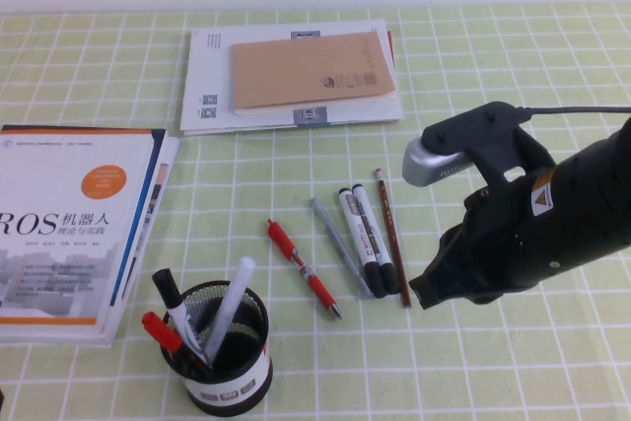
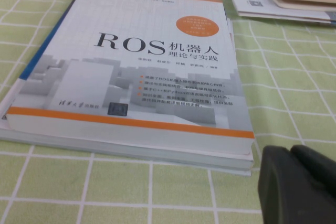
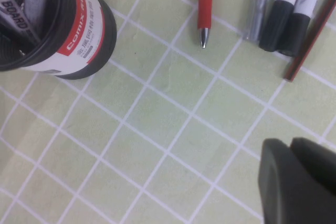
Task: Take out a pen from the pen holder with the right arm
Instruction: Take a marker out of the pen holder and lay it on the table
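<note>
The black mesh pen holder point(image 1: 233, 382) stands lower left of centre in the high view. In it a white marker point(image 1: 235, 295) leans toward the upper right, while a red pen point(image 1: 158, 327) and a black-capped marker point(image 1: 166, 288) lean toward the upper left. The right gripper point(image 1: 428, 294), jaws pressed together on nothing, hangs to the holder's right, across bare green checked cloth point(image 1: 335, 372), with a row of loose pens point(image 1: 360, 239) just above that path. The left gripper point(image 2: 294, 182) sits low beside the ROS book point(image 2: 157, 77), which lies along the high view's left edge.
</note>
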`<state>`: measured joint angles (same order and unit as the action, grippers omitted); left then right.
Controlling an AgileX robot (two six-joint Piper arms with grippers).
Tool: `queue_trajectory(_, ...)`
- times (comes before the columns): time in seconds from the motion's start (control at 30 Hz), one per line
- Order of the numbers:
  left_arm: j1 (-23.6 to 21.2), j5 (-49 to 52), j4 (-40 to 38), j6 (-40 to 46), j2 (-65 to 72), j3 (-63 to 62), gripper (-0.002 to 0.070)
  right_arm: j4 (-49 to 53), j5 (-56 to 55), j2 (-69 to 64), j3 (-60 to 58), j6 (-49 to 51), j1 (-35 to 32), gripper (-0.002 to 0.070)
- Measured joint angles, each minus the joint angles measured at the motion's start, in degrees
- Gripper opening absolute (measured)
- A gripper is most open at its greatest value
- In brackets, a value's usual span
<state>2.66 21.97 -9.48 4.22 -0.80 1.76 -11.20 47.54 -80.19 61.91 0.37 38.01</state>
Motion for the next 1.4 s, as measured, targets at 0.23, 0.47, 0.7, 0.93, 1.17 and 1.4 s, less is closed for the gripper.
queue_trajectory(0.23,0.0,0.0,0.0,0.0,0.0,0.0,-0.0008,1.4,-0.9,0.0,0.0,-0.4,0.0,-0.0012)
queue_trajectory(0.47,0.1,0.0,0.0,0.0,0.0,0.0,-0.0008,5.8,-3.6,0.9,-1.1,-0.7,-0.2,-0.0012)
queue_trajectory(0.7,0.1,0.0,0.0,0.0,0.0,0.0,-0.0008,5.7,-20.3,7.7,-12.4,-3.0,-6.1,-0.0012)
queue_trajectory(0.93,0.1,0.0,0.0,0.0,0.0,0.0,-0.0008,-4.9,-35.4,21.0,-31.9,-3.0,-17.1,-0.0013)
queue_trajectory(1.17,0.1,0.0,0.0,0.0,0.0,0.0,-0.0008,-7.9,-39.2,38.8,-46.2,-3.0,-30.0,-0.0013)
queue_trajectory(1.4,0.1,0.0,0.0,0.0,0.0,0.0,-0.0008,-8.1,-39.3,57.1,-54.4,-3.4,-36.9,-0.0013)
